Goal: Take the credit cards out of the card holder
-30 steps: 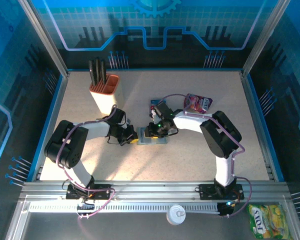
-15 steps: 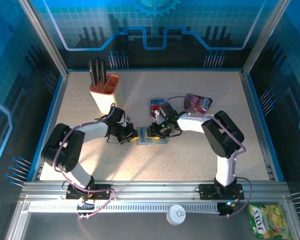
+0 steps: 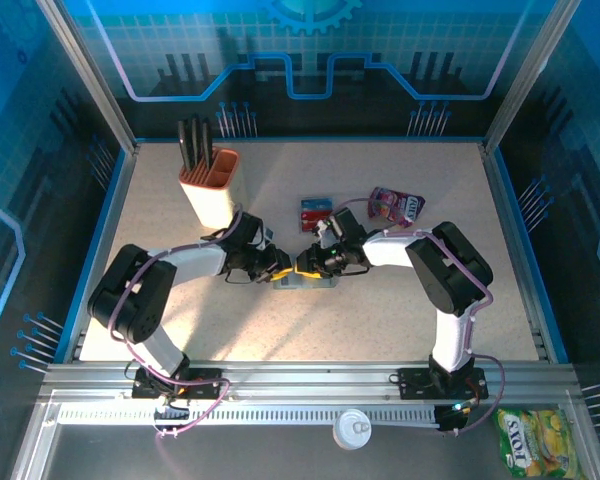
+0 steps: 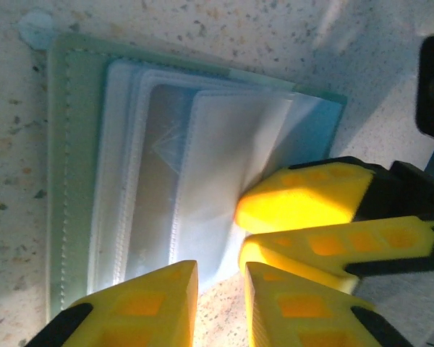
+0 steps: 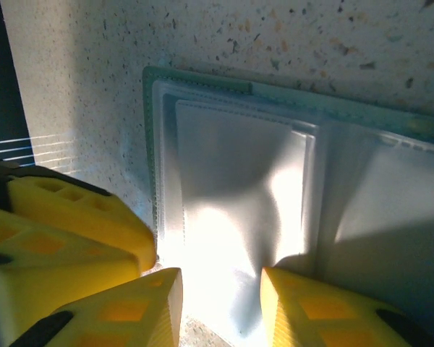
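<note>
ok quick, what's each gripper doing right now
left gripper: open a little, holding nothing
right gripper: open, pressing down on the card holder, nothing gripped

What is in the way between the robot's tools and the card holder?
Nothing visible: the left tool and the right tool both sit right at the open card holder, with no other thing between.
</note>
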